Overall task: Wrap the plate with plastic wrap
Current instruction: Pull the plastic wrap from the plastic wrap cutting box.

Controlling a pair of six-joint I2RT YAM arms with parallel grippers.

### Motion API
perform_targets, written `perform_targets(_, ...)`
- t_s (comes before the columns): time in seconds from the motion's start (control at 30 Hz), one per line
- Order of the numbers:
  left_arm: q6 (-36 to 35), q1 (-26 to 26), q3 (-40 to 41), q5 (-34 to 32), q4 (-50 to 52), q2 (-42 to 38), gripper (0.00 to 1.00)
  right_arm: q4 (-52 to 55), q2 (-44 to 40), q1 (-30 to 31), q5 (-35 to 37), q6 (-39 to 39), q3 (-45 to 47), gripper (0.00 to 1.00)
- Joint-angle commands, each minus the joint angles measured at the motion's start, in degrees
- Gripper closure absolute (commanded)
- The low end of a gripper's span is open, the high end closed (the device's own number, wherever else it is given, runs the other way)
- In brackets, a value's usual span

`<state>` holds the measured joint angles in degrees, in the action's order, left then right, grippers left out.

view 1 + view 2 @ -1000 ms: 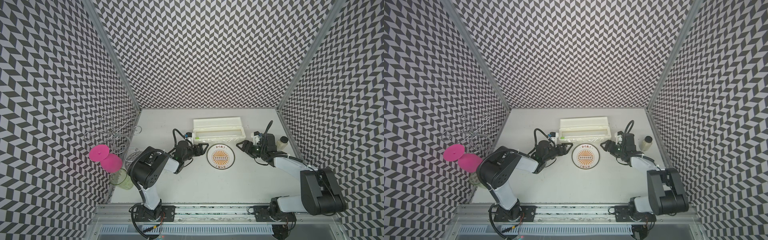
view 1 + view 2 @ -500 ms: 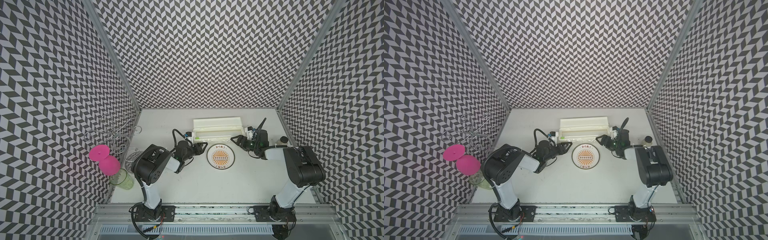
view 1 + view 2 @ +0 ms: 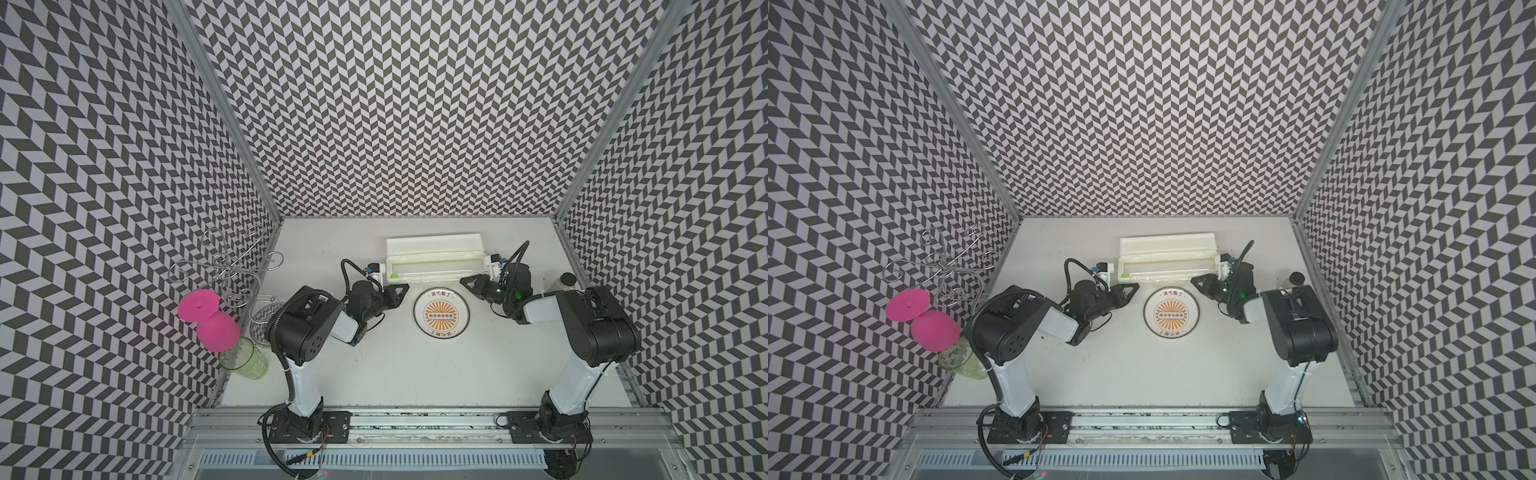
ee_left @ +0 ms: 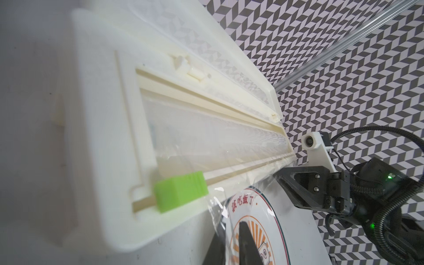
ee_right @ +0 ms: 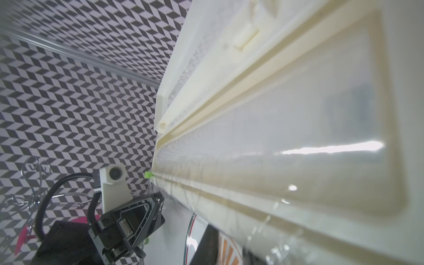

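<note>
The white plate (image 3: pixel 441 312) (image 3: pixel 1172 312) with its orange sunburst lies flat just in front of the long cream box (image 3: pixel 434 259) (image 3: pixel 1168 257). Plastic wrap (image 3: pixel 432 279) (image 4: pixel 218 206) (image 5: pixel 263 229) hangs in a short crinkly strip from the box's front slot, by the green tab (image 4: pixel 180 191). My left gripper (image 3: pixel 405 288) (image 3: pixel 1136 287) (image 4: pixel 230 227) is at the strip's left corner, shut on the film. At the strip's right corner my right gripper (image 3: pixel 463 281) (image 3: pixel 1195 280) (image 5: pixel 229 238) has its fingers together, with film draped at them.
A wire rack (image 3: pixel 230 259), two pink discs (image 3: pixel 208 316), a green cup (image 3: pixel 245 357) and a clear glass piece (image 3: pixel 266 318) crowd the left wall. By the right wall, next to the right arm, stands a small bottle (image 3: pixel 563 282). Patterned walls enclose three sides.
The right arm swung in from the right to the box's right front corner and closed. The left gripper stayed at the left corner and closed on the film.
</note>
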<state>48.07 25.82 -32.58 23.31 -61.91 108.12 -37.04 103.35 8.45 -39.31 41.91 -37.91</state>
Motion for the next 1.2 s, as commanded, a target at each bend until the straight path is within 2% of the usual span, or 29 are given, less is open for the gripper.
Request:
perform_targets(0.0,3.38,-0.47,-0.13,1.23,-3.29,-1.5,0.94,-5.06,-4.26,-0.38,-0.3,2.07,1.38,0.89)
perform_targets(0.07,5.06,-0.67,-0.35,1.55,-2.59,-3.1,0.99,-3.05,-6.72,-0.48,-0.87,2.56,0.65,0.91)
perform_targets(0.23,8.7,-2.07,-5.54,3.15,8.55,-8.39,1.0,6.14,-10.47,-0.62,-0.84,1.86,-5.06,0.94)
perform_targets(0.53,5.99,-5.54,-21.05,5.51,30.58,-15.57,1.0,15.61,-11.5,-1.07,-1.89,3.89,-19.84,0.99)
perform_targets(0.67,4.53,-6.94,-26.86,6.02,36.8,-18.12,1.0,17.75,-13.02,-1.19,-2.5,4.88,-24.45,1.0)
perform_targets(0.97,3.67,-7.03,-35.43,8.11,45.61,-23.61,1.0,22.12,-21.41,-1.16,-2.79,5.2,-28.26,1.0)
perform_targets(1.17,3.05,-5.93,-34.6,8.33,49.72,-29.85,1.0,27.14,-28.76,-1.23,-4.09,4.38,-26.43,1.0)
